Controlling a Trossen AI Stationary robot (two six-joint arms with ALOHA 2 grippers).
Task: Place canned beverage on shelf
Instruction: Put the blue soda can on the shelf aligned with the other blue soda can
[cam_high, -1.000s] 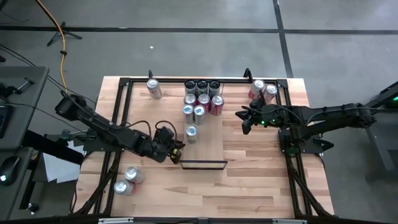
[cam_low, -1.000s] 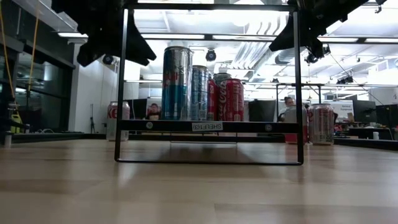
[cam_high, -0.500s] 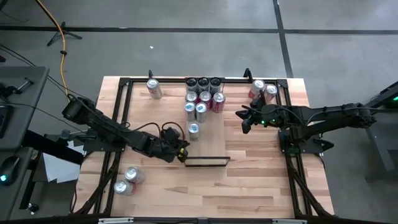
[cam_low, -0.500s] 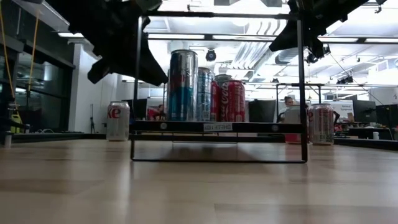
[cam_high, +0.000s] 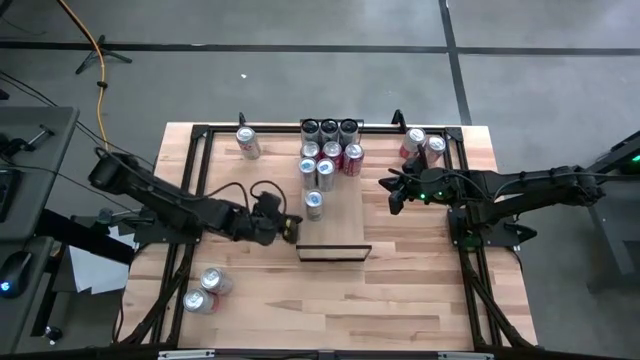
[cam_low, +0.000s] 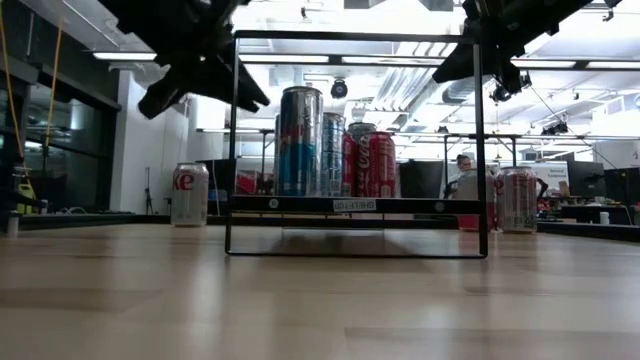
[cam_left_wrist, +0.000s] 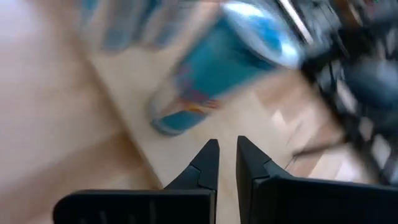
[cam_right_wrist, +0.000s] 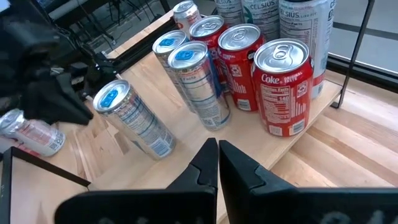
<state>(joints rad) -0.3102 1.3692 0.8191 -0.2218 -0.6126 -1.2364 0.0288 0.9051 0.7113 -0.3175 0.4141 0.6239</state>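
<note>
The shelf (cam_high: 340, 228) is a pale wood panel with a black bar at its near end, raised a little above the tabletop. Several cans stand on its far half. A blue-and-silver can (cam_high: 314, 203) (cam_left_wrist: 205, 81) stands alone, nearest the bar. My left gripper (cam_high: 291, 232) (cam_left_wrist: 225, 146) is shut and sits at the shelf's left long edge, just short of that can. My right gripper (cam_high: 393, 200) (cam_right_wrist: 217, 149) is shut on nothing and hovers right of the shelf, pointing at the cans. My left gripper's shut fingertips stand at the shelf's left long edge (cam_high: 299, 232), toward its near end, coming in from the table's left and slanting down. I cannot tell whether they touch the edge.
One can (cam_high: 247, 142) stands at the far left and two cans (cam_high: 423, 146) stand at the far right. Two more cans (cam_high: 205, 290) stand near the left front. A black rail frame (cam_high: 200, 130) runs around the tabletop. Bare wood lies in front of the shelf.
My left gripper swung toward the table's right, up against the shelf's near left corner, then drew back a little toward the far edge, rolling its wrist. The shelf and its cans slid slightly toward the table's right; the cans stayed upright.
</note>
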